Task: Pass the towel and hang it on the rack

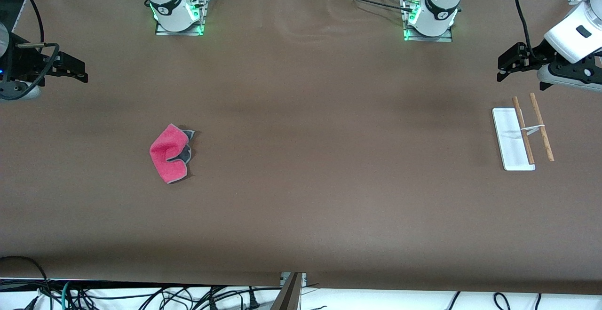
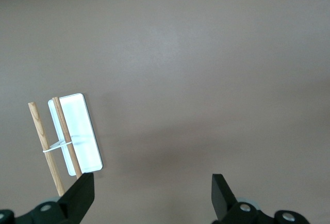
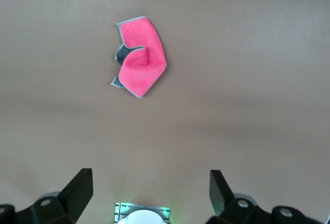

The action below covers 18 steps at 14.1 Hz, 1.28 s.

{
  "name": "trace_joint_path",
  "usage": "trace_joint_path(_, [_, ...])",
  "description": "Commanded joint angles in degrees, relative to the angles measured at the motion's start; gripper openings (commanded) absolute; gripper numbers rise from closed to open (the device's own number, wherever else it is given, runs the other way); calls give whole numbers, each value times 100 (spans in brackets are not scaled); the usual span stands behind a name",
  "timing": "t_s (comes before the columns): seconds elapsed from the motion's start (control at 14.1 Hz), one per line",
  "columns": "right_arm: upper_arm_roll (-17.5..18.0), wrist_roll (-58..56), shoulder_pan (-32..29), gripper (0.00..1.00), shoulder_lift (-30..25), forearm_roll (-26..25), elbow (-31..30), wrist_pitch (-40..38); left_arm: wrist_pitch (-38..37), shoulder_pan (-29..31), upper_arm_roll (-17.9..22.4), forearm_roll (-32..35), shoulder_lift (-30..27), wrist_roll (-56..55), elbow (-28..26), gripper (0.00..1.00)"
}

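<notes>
Towel (image 1: 168,153) first: we see the pink-red cloth lying crumpled on the brown table (image 1: 301,183), toward the right arm's end, with part of its grey underside turned up along one edge. In the right wrist view the towel (image 3: 140,59) shows the same fold, pink face mostly up, grey edging round it, and nothing touches it.

We find the rack (image 1: 521,133) toward the left arm's end of the table, well apart from the towel. Its flat white base rests on the table, and two thin light-brown wooden rods run side by side above it, joined by a small white crosspiece. In the left wrist view the rack (image 2: 66,137) shows one rod over the base and the other just off its edge. No cloth hangs on it.

We see the right end effector (image 1: 80,71) up in the air at the right arm's end of the table, its fingers spread apart and holding nothing; the right wrist view shows the right end effector (image 3: 151,185) with both dark fingers wide of each other. The left end effector (image 1: 505,67) hovers at the left arm's end, high above the rack's rods, also with fingers apart and empty, as the left wrist view of the left end effector (image 2: 152,190) confirms.
</notes>
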Motion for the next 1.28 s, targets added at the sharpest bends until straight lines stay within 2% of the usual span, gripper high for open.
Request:
trace_joint_path(0.0, [37,28,-15,100,-34,12,-28,87,-82,46,-56,0,-13,42,91,100])
trace_joint_path(0.78, [37,19,-15,100,10,3,-28,131,-91,11,-82,0,-13,42,162,100])
trace_joint_path(1.21, [46,81,29,100,220,3,-37,316,-91,-7,-100,0,-13,42,170,100])
